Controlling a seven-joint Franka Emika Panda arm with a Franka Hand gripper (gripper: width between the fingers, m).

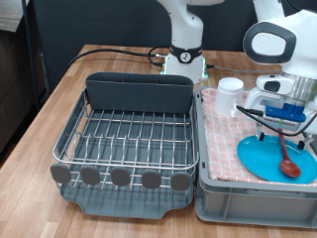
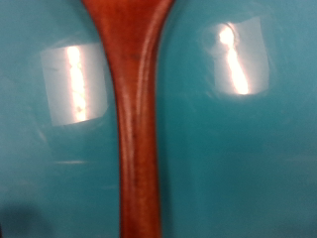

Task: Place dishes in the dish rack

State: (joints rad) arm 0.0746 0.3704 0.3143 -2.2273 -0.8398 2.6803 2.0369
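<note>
Exterior view: looks from in front of the dish rack (image 1: 127, 139), slightly above, facing across it toward the robot base behind it.
Wrist view: very near, facing straight onto the wooden spoon (image 2: 134, 129) lying on the light-blue plate (image 2: 258, 159).
Shared: spoon (image 1: 285, 159) and plate (image 1: 260, 159), right of the rack in the exterior view.

Reddish-brown spoon (image 1: 285, 159) on light-blue plate (image 1: 260, 161), white cup (image 1: 229, 96), pink checkered cloth (image 1: 223, 144).
</note>
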